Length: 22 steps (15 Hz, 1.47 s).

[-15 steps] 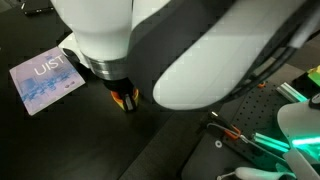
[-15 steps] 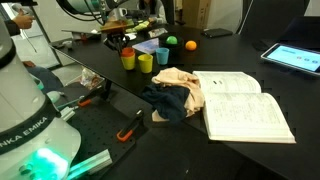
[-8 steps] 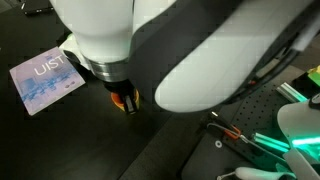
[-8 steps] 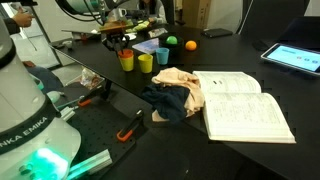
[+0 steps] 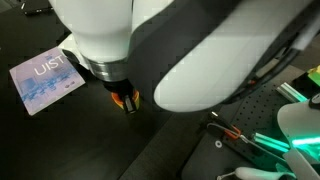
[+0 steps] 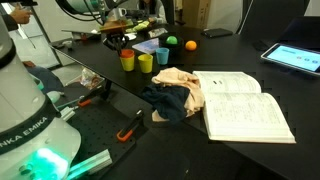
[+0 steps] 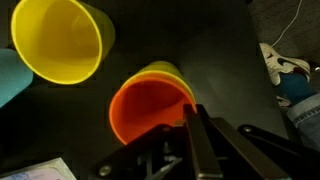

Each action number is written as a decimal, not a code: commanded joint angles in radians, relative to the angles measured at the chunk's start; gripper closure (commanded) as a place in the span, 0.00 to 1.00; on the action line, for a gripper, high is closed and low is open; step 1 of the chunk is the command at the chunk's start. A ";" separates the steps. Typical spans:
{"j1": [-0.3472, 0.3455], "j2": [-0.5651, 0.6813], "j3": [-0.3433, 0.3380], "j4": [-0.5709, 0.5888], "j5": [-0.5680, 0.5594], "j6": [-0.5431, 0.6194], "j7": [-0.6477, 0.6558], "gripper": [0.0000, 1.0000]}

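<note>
The big white robot arm [image 5: 200, 50] fills most of an exterior view, and the hand [image 7: 190, 112] hangs at its low end. Under the hand lies the wide black table [image 6: 230, 50]. A large open paper book [image 6: 245, 105] lies well away from the hand. Between the book and the hand sits a soft heap of dark blue and tan cloth [image 6: 175, 95], nearer to the book. A flat tablet with a light screen [image 6: 295, 57] lies farthest from the hand, past the book. A blue and white card with letters on it [image 5: 45, 80] lies flat near the hand, not touching it.

Just beside the hand stands a plain yellow plastic cup [image 7: 60, 40], open side up. Right under the hand stands a yellow plastic cup with an orange cup inside [image 7: 145, 110] it, also upright. The hand comes down on the orange cup's rim, on the side away from the plain yellow cup. The two dark fingers [image 7: 192, 140] are pressed close together, with no gap showing. They touch the rim, and the rim is pinched between them. A small orange ball [image 6: 191, 45] lies past the cups, apart from the hand.
</note>
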 commanded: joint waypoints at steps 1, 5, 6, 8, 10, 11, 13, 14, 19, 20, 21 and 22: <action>-0.002 -0.025 0.006 0.004 0.000 -0.005 0.005 0.99; 0.001 -0.048 -0.002 0.008 -0.011 -0.008 0.010 0.99; 0.000 -0.055 0.000 0.010 -0.009 -0.009 0.009 0.99; -0.004 -0.071 0.003 0.011 -0.003 -0.012 0.005 0.99; -0.011 -0.091 0.009 0.016 0.011 -0.019 -0.003 0.99; -0.011 -0.102 0.006 0.020 0.008 -0.020 0.000 0.99; -0.015 -0.123 0.004 0.035 0.010 -0.023 -0.002 0.99; -0.014 -0.131 -0.005 0.045 -0.003 -0.020 0.005 0.99; -0.004 -0.113 -0.087 0.122 -0.114 -0.036 0.051 0.99; -0.003 -0.102 -0.104 0.137 -0.141 -0.034 0.057 0.99; -0.002 -0.093 -0.120 0.149 -0.168 -0.032 0.067 0.99; -0.002 -0.077 -0.131 0.161 -0.179 -0.033 0.074 0.99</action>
